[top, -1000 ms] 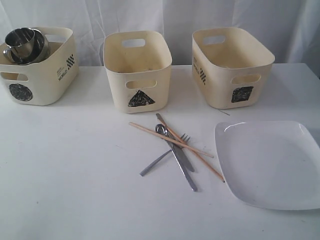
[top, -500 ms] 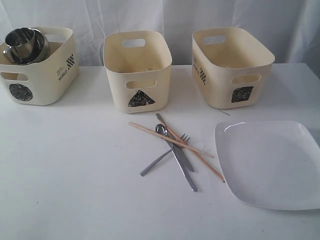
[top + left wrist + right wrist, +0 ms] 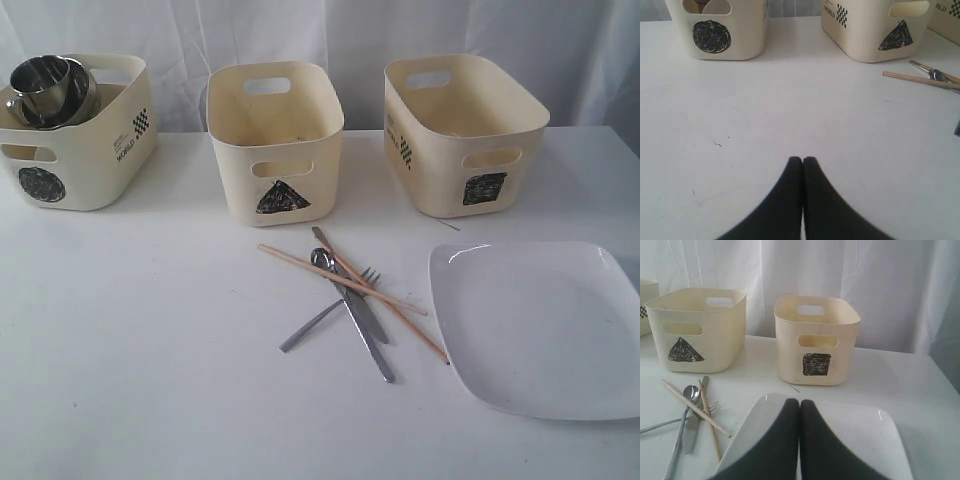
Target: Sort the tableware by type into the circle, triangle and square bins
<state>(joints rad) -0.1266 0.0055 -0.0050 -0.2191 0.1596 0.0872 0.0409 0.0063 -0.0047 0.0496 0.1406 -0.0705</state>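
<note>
Three cream bins stand in a row at the back: the circle bin [image 3: 75, 140] on the left holding a steel mug [image 3: 45, 85] and steel bowls, the triangle bin [image 3: 277, 140] in the middle, the square bin [image 3: 462, 130] on the right. Steel cutlery [image 3: 350, 300] and two wooden chopsticks [image 3: 345, 282] lie crossed in front of the triangle bin. A large white square plate [image 3: 540, 325] rests at the right front. Neither arm shows in the exterior view. My left gripper [image 3: 802, 160] is shut over bare table, empty. My right gripper [image 3: 800, 402] is shut above the plate [image 3: 865, 440], holding nothing.
A white curtain hangs behind the white table [image 3: 150, 330]. A small thin wire-like scrap [image 3: 447, 225] lies in front of the square bin.
</note>
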